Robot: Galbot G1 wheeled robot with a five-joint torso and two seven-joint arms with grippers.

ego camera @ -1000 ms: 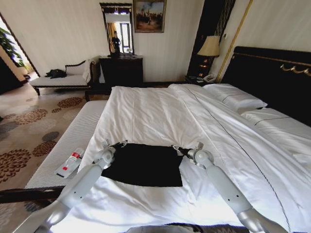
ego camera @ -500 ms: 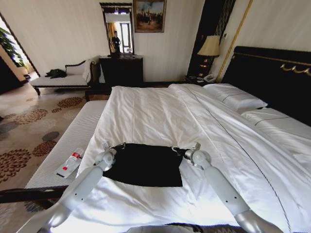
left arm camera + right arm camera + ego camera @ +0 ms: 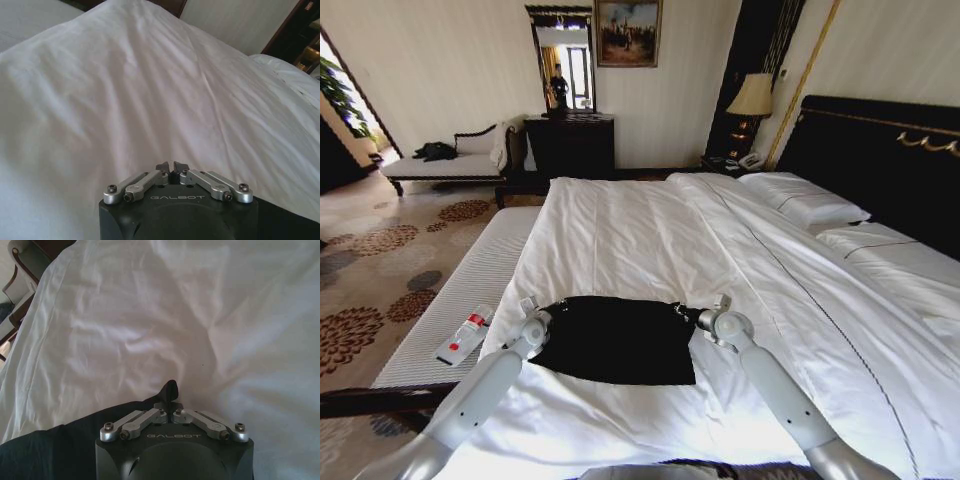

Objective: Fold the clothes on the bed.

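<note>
While both arms flank black T-shirt near foot edge of bed: left gripper slightly open near one far corner of fabric, right gripper pinched together on the other. Good fold likely needs matched lift, equal pull, corners level.

The head camera looked forward and down from above the bed's near edge, taking in the room's far wall. Each wrist camera sat low behind its gripper — left, right — close over the white duvet, which all views shared.
</note>
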